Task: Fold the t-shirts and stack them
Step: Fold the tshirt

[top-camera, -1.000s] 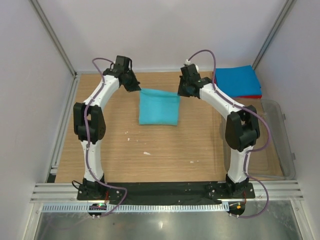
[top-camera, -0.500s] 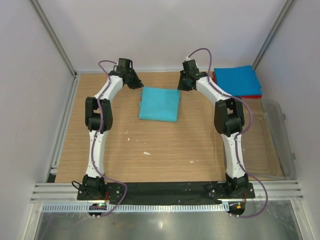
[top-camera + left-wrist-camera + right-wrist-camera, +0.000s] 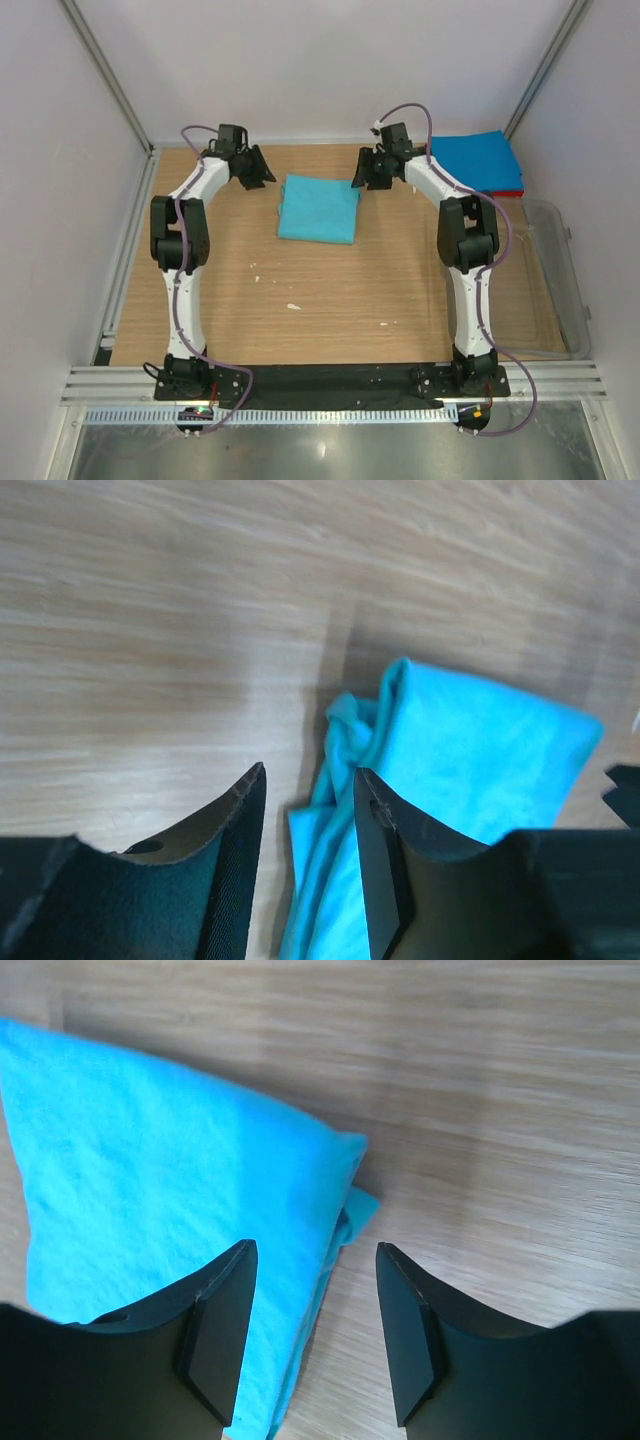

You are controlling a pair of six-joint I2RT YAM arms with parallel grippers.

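Left wrist view: left tool (image 3: 308, 776), fingers apart, over a bunched corner of the turquoise t-shirt (image 3: 470, 750). Right tool (image 3: 315, 1250), also spread, above another corner. Shirt folded on the desk (image 3: 330, 290); blue t-shirt (image 3: 472, 158) atop red t-shirt (image 3: 500, 191).

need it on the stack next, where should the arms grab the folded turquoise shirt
Probably pinch its two far corners, one gripper each, coming in low from the outer sides. The turquoise shirt lies flat in layers, and the open left gripper and right gripper face those corners.
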